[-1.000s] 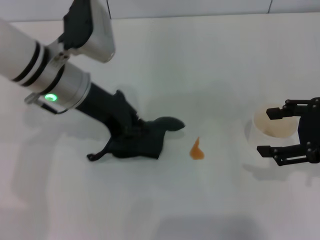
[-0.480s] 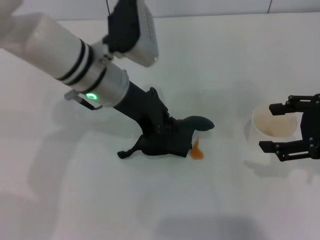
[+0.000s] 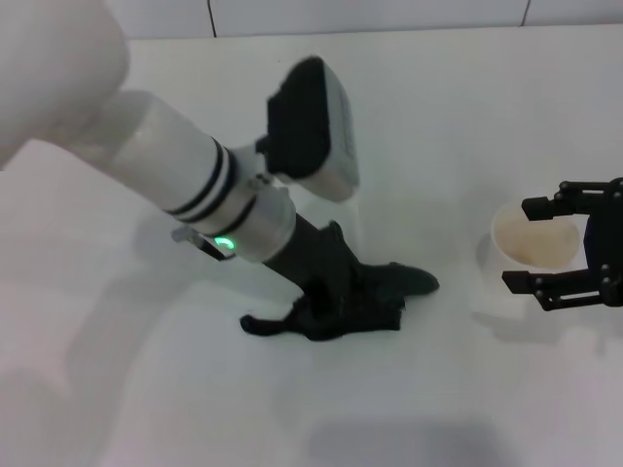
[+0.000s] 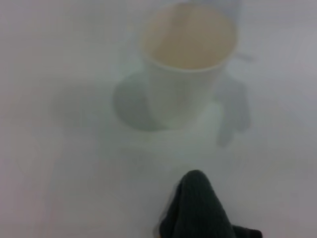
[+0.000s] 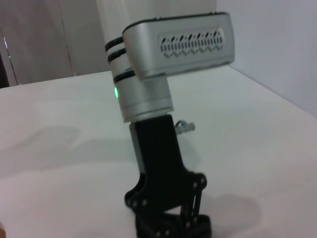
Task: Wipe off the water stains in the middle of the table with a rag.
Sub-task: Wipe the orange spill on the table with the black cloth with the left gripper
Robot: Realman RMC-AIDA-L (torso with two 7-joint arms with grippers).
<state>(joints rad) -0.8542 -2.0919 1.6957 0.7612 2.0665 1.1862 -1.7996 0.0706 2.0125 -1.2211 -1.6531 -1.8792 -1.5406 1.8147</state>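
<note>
Rag [image 3: 355, 302] pressed flat to the white worktop [image 3: 467, 126] under the left hand [image 3: 336, 292], near mid-surface; dark folds spread around the fingers, a thin tail trailing toward the robot's left and a rounded lobe [image 4: 198, 210] poking out toward the cup. Left hand pinching the rag, forearm slanted low, which looks meant to bear down on the cloth as it is pushed. No orange stain shows anywhere in the head view; judged to lie beneath the cloth, so the wiping pass is likely at its working point, result not yet checkable. White paper cup [image 3: 532, 243] stands upright well to the right, apart from the rag. Right hand [image 3: 574, 243] hovers above the cup with its fingers spread, not holding it. Probably just waiting there.
</note>
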